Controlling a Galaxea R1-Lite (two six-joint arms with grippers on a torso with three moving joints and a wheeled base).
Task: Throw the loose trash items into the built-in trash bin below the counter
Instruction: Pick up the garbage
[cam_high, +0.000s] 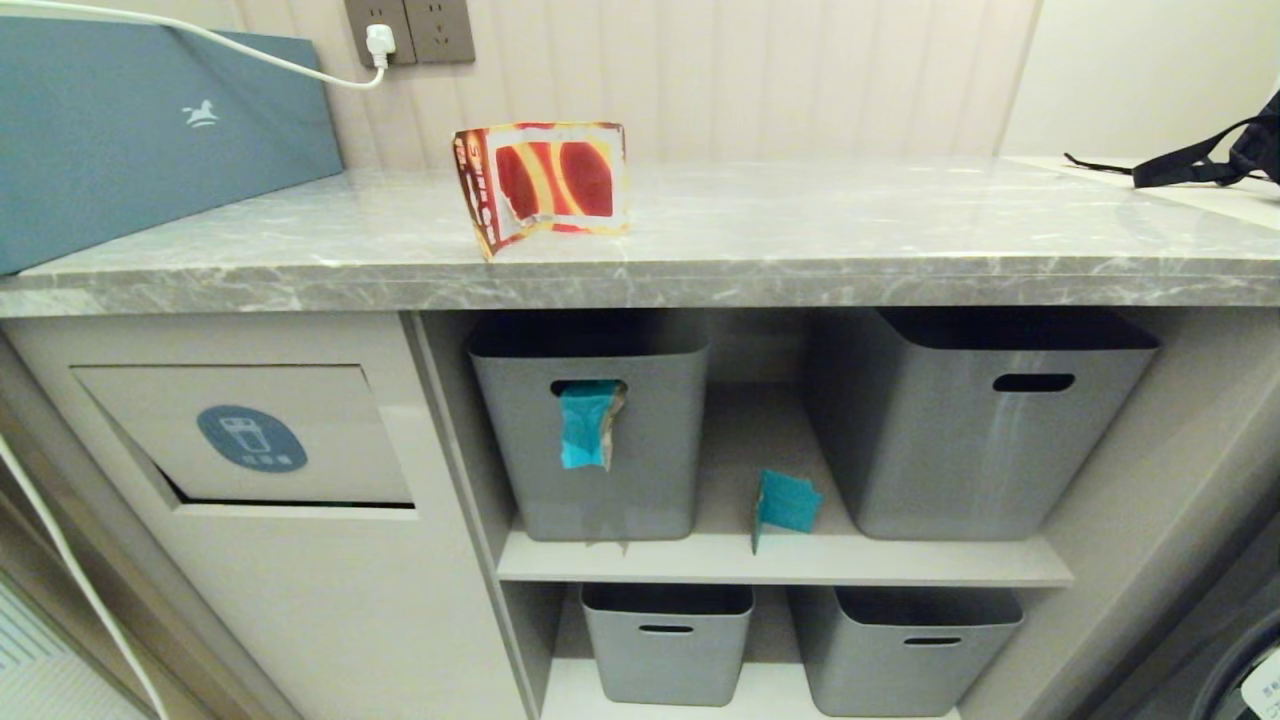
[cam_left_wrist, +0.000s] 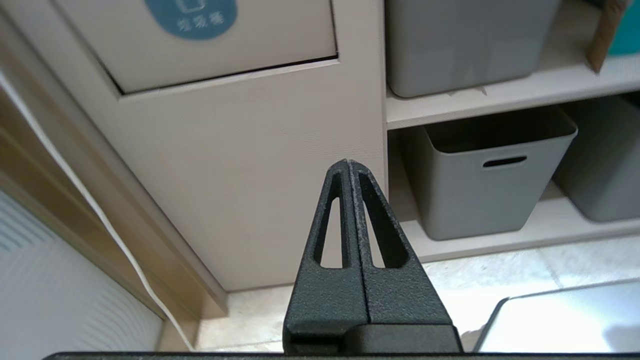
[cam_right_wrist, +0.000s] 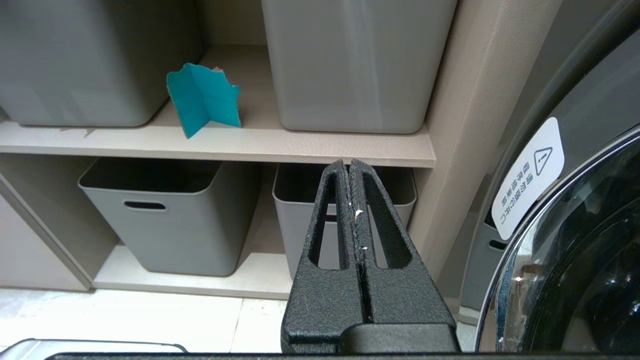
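While neither arm shows from the head, left gripper (cam_left_wrist: 348, 165) pressed shut low before beige cabinet flap panel (cam_left_wrist: 210, 55), right gripper (cam_right_wrist: 348, 165) likewise closed, torn teal wrapper (cam_right_wrist: 202, 97) on shelf beyond, to its left.

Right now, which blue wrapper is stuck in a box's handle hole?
The teal wrapper hanging from the upper-left grey box; the other wrapper stands on the shelf.

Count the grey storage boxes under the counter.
4. Upper shelf: left box with a teal wrapper in its handle slot, right box. Lower shelf: left box, right box. None seem hidden.
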